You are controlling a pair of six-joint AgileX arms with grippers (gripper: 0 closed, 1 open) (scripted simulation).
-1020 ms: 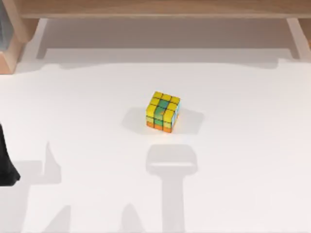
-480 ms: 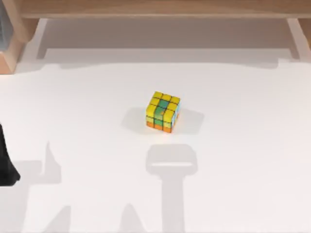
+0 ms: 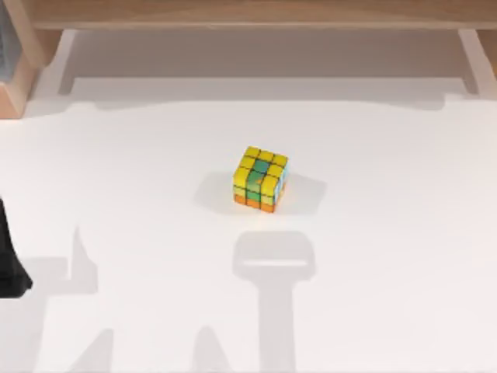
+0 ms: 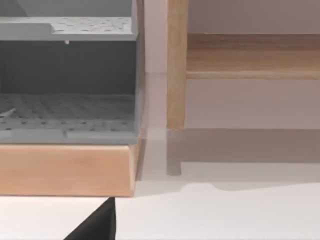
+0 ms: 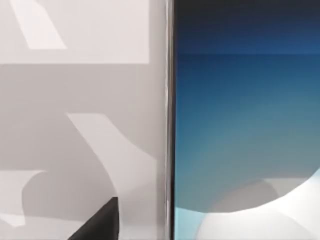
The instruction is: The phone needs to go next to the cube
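The cube (image 3: 261,180) sits mid-table. The phone (image 5: 245,125) fills the right wrist view, close under that arm (whether its claw grips it, I cannot tell). Best to keep it level and set it just beside the cube without nudging it.

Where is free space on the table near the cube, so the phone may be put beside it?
The cube stands alone near the middle of the white table. Bare surface borders it on the top view's left and right, toward the wooden shelf behind, and on the near side. The phone fills the right wrist view close up. Nothing crowds the cube.
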